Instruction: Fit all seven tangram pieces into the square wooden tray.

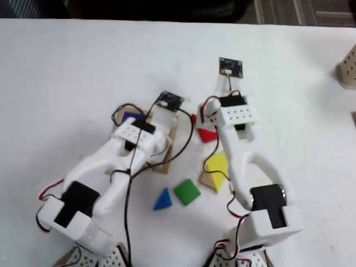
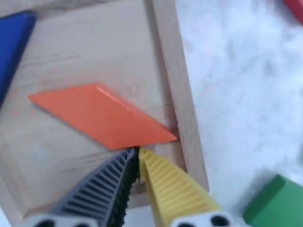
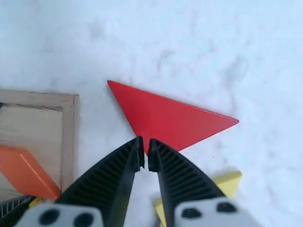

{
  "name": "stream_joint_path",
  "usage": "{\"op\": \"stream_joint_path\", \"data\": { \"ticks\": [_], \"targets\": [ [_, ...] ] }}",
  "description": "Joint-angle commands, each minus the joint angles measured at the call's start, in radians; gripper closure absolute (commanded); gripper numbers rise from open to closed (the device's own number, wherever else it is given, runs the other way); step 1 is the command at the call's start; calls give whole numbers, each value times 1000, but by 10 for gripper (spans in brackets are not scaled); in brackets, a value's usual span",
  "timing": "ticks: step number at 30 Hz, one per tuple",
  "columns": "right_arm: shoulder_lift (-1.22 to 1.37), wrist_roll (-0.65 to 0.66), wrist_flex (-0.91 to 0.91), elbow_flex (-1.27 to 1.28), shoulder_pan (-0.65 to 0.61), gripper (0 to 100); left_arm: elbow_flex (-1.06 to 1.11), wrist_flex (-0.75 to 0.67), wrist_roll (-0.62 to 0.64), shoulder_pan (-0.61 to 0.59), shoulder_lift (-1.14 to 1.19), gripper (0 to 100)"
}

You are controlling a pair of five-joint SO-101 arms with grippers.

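The square wooden tray (image 2: 182,118) holds an orange parallelogram (image 2: 102,116) and a blue piece (image 2: 14,42). My left gripper (image 2: 138,153) is shut, its tips against the parallelogram's edge near the tray's rim. A red triangle (image 3: 165,116) lies flat on the white table beside the tray corner (image 3: 70,127). My right gripper (image 3: 144,147) is shut with its tips at the triangle's edge. In the high view the red triangle (image 1: 207,134) shows by the right arm, and the tray (image 1: 171,142) lies mostly under the left arm.
A yellow triangle (image 1: 218,169), a green square (image 1: 187,191) and a small blue triangle (image 1: 163,200) lie loose on the table in front of the tray. A perforated wooden object (image 1: 347,69) stands at the far right edge. Cables hang over the tray.
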Motion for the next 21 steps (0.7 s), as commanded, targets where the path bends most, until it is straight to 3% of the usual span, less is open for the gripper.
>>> {"op": "stream_joint_path", "data": {
  "ticks": [1, 11, 21],
  "targets": [
    [-65, -11, -13, -35, 10, 977, -44, -57, 9, -12, 1, 979],
    [-65, -11, -15, -35, 10, 977, -41, -285, 6, -102, -1, 978],
    [-65, -11, -16, -35, 2, 977, -26, -155, 2, -127, -110, 978]
  ]
}}
